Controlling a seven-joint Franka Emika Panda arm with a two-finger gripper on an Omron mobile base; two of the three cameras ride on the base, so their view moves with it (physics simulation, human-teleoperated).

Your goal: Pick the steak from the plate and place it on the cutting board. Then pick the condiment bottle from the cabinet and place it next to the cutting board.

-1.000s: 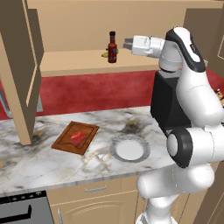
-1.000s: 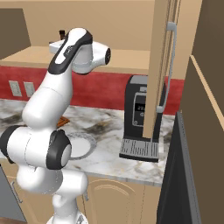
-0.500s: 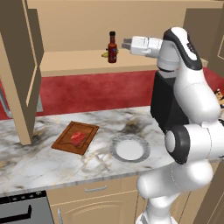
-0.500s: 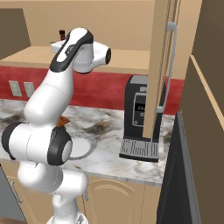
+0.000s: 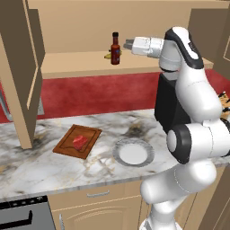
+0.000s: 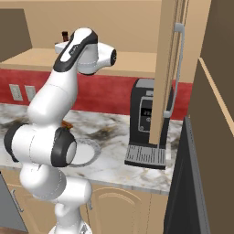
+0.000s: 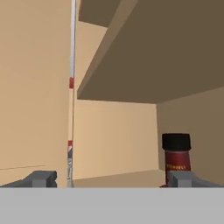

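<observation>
The condiment bottle [image 5: 115,48], dark red with a black cap, stands upright on the shelf of the tan cabinet [image 5: 85,64]. My gripper [image 5: 127,44] is level with it, just to its right, open and holding nothing. In the hand view the bottle [image 7: 176,158] sits low at the right, behind the right fingertip [image 7: 183,178], off to one side of my gripper [image 7: 112,179]. The bottle's cap [image 6: 64,34] peeks past my arm in the right base view. Down on the counter the red steak [image 5: 80,141] lies on the cutting board [image 5: 67,144]. The bare plate [image 5: 133,152] sits right of the board.
A yellow banana [image 5: 108,56] lies on the shelf just behind the bottle. The cabinet's open door [image 5: 20,67] hangs at the left. A dark coffee machine [image 6: 146,119] stands on the counter behind my arm, and a second door edge [image 6: 169,68] hangs before it.
My hand has crept a little to the left, closer to the bottle. Its jaws have stayed open.
</observation>
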